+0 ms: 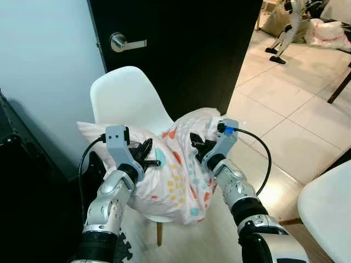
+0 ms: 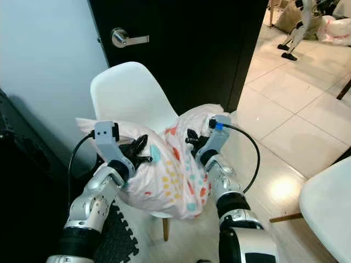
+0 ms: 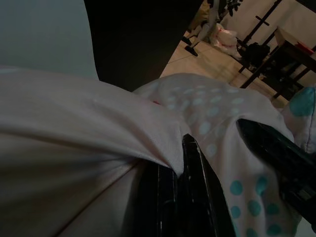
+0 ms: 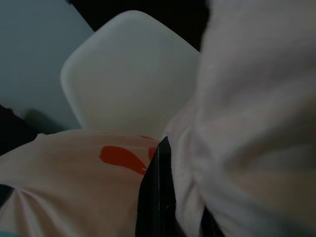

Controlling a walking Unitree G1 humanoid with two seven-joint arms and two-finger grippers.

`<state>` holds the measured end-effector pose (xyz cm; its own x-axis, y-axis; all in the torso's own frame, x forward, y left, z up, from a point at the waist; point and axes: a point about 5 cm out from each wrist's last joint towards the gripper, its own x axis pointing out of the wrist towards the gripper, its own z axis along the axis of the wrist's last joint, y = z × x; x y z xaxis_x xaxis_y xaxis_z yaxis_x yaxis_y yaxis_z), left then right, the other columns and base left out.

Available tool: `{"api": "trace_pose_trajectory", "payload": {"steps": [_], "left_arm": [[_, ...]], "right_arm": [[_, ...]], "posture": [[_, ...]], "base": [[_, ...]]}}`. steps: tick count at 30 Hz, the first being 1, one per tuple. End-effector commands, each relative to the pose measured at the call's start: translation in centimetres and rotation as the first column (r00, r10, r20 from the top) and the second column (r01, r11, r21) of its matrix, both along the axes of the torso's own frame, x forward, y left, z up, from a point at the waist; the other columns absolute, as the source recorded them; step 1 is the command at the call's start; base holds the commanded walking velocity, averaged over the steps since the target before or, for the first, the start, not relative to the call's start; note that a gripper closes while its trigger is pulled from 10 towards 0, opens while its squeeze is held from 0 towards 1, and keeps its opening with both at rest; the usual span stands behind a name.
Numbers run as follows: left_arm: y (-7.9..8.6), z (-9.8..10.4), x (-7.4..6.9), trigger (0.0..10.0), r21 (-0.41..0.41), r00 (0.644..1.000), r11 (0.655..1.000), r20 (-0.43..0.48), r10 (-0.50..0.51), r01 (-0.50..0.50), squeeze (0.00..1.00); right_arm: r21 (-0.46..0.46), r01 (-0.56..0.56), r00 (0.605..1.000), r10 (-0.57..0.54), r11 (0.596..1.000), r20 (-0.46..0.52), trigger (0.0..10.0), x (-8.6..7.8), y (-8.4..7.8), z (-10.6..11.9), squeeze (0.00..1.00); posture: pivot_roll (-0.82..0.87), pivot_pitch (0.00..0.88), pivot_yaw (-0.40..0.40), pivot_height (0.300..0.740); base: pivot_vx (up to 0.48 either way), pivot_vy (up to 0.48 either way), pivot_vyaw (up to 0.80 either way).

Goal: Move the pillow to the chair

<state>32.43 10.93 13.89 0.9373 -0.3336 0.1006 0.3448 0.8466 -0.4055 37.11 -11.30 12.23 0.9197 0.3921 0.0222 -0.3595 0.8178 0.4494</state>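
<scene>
We hold the spotted pillow (image 1: pixel 175 170) between us — it hangs over the seat of the white chair (image 1: pixel 129 96), bunched and sagging toward the tiled floor (image 1: pixel 285 104). Our left gripper (image 1: pixel 147 155) pinches a fold of fabric at the pillow's left side; our right gripper (image 1: pixel 200 145) is clamped on cloth near its upper right corner. Both arms reach forward, elbows bent, wrists angled inward toward each other before the dark door (image 1: pixel 181 49).
</scene>
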Motion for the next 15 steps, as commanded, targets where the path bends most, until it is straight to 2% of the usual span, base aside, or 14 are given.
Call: {"api": "trace_pose_trajectory", "payload": {"steps": [1,10,15], "left_arm": [[-0.69,1.65,0.09,10.0,-0.007,0.996,0.999,0.081,-0.039,0.040,0.00],[-0.84,1.34,-0.06,10.0,-0.010,0.997,0.999,0.071,-0.040,0.041,0.00],[-0.58,0.94,-0.12,10.0,0.018,0.998,0.999,0.064,-0.027,0.026,0.00]], "right_arm": [[0.025,-0.066,0.997,0.065,0.998,0.044,10.0,-0.08,1.43,0.66,0.00],[0.028,-0.075,0.996,0.073,0.997,0.054,10.0,-0.17,1.49,0.62,0.00],[0.031,-0.084,0.995,0.081,0.996,0.064,10.0,-0.25,1.66,0.64,0.00]], "posture": [[0.01,0.120,0.014,0.740],[0.01,0.122,0.016,0.740],[0.01,0.122,0.014,0.740]], "base": [[0.000,0.000,0.00],[0.000,0.000,0.00],[0.000,0.000,0.00]]}}
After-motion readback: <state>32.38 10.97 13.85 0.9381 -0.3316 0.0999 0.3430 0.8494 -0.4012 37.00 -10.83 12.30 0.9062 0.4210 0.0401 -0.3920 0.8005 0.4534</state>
